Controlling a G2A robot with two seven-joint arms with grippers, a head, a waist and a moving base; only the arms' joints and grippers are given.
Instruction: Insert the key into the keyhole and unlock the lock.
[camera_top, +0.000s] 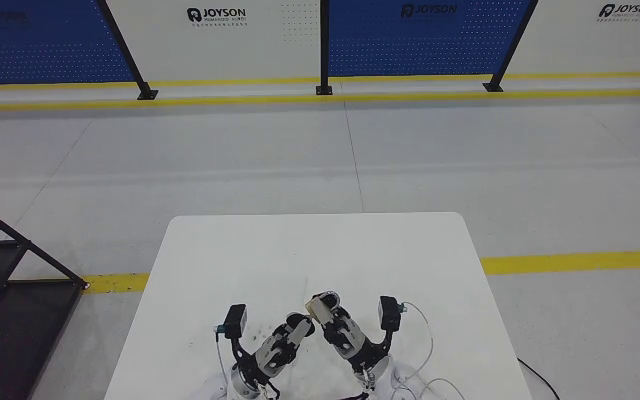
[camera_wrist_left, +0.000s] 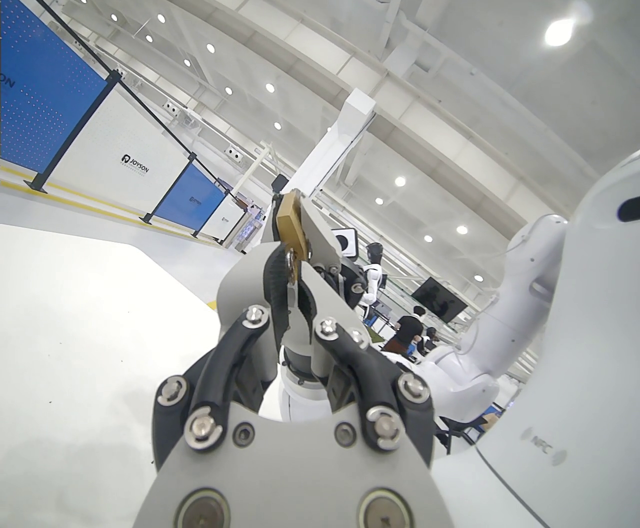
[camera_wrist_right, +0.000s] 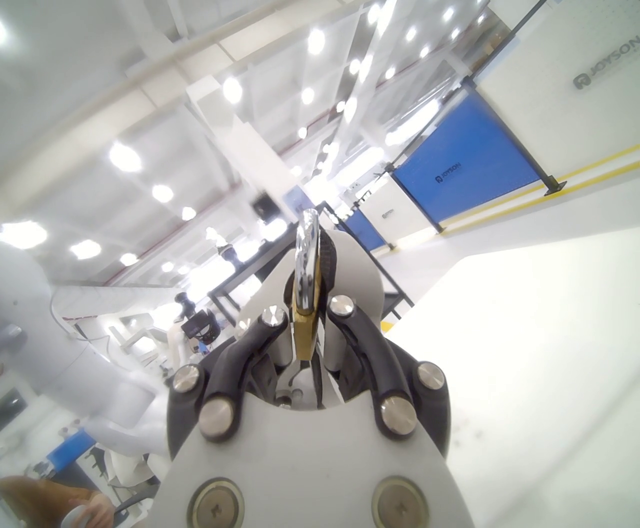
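The right pincer (camera_wrist_right: 314, 280) is clamped on the brass padlock with a steel shackle (camera_wrist_right: 305, 320). The body sits low between its pads and the shackle rises past the fingertips, a hold on the flat faces that, I judge, steadies the lock and leaves an end free for the key. The left pincer (camera_wrist_left: 290, 267) is still slightly open around the small metal key (camera_wrist_left: 289, 260), closing on it right at its tips so the blade can point ahead. The padlock's body sits just beyond those tips, touching or nearly so. The white table (camera_top: 300, 250) lies below both pincers.

The key is mostly buried between the black pads (camera_wrist_left: 274, 280). Its blade and the keyhole are hidden, so I cannot tell whether it is seated or only at the mouth. The shackle shows edge-on — locked or sprung, unclear.
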